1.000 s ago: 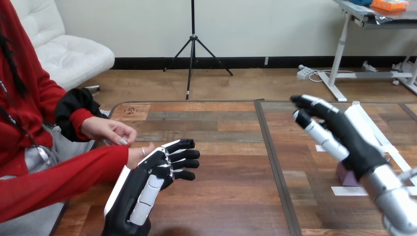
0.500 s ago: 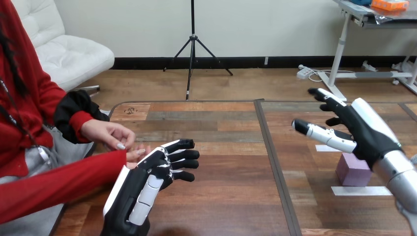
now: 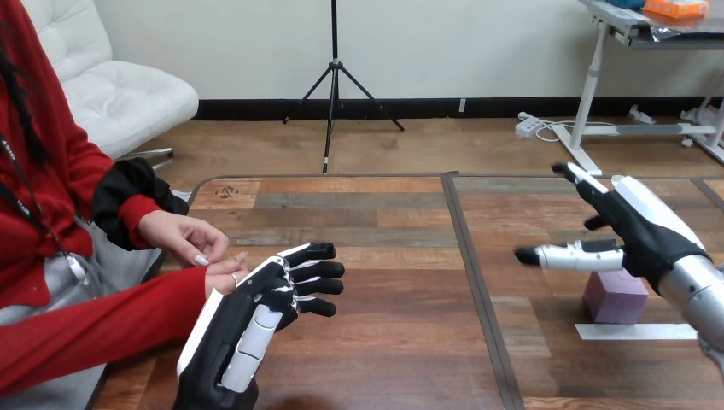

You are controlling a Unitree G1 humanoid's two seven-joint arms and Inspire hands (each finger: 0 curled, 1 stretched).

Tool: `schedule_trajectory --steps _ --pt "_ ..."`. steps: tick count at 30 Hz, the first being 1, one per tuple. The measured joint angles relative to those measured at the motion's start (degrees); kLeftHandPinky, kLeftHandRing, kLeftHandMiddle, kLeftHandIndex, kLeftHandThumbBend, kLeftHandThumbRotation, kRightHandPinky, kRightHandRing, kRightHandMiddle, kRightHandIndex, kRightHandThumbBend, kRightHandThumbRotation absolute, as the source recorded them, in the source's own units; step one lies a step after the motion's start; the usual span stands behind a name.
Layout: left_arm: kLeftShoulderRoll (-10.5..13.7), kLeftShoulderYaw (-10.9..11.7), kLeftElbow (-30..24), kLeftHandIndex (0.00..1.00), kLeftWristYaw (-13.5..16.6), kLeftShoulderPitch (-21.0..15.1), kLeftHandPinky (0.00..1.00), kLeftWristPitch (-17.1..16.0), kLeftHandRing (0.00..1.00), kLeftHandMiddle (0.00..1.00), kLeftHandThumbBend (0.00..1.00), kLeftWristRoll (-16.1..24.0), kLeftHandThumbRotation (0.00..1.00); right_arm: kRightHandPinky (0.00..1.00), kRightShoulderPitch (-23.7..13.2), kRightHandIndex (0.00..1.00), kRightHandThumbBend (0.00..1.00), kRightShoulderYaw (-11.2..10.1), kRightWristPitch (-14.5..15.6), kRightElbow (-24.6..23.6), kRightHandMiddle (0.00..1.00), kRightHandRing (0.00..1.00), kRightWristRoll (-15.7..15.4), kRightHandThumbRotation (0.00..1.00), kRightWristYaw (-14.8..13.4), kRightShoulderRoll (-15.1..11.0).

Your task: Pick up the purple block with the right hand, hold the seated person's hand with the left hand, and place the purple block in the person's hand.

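The purple block (image 3: 615,297) sits on the table at the right, next to a strip of white tape. My right hand (image 3: 640,229) hovers just above and behind it, open, with the thumb stretched left and the fingers pointing up and away; it is not touching the block. My left hand (image 3: 256,312) rests at the lower left, open, its fingers relaxed and pointing right. The person's hand (image 3: 222,275) with the red sleeve lies against my left hand's far side, and none of my fingers curl round it. The person's other hand (image 3: 183,236) hangs just above.
White tape strips (image 3: 636,331) mark the table around the block. A dark seam (image 3: 474,282) runs down the table's middle. The person sits at the left edge, with their forearm lying across the table's lower left corner.
My right hand has come down and to the right, uncovering the block, and its thumb has dropped to just above the block. The person's lower hand has slid slightly left. My left hand has barely moved.
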Motion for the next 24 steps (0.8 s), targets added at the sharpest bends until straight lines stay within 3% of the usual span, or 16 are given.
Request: schedule_trajectory --steps 24 --pt "0.5 0.0 0.0 0.75 -0.6 0.7 0.62 -0.1 0.69 0.71 0.8 -1.1 0.92 0.97 -4.9 1.0 1.0 4.0 1.7 8.8 1.0 1.0 -2.6 0.2 5.8 -3.4"
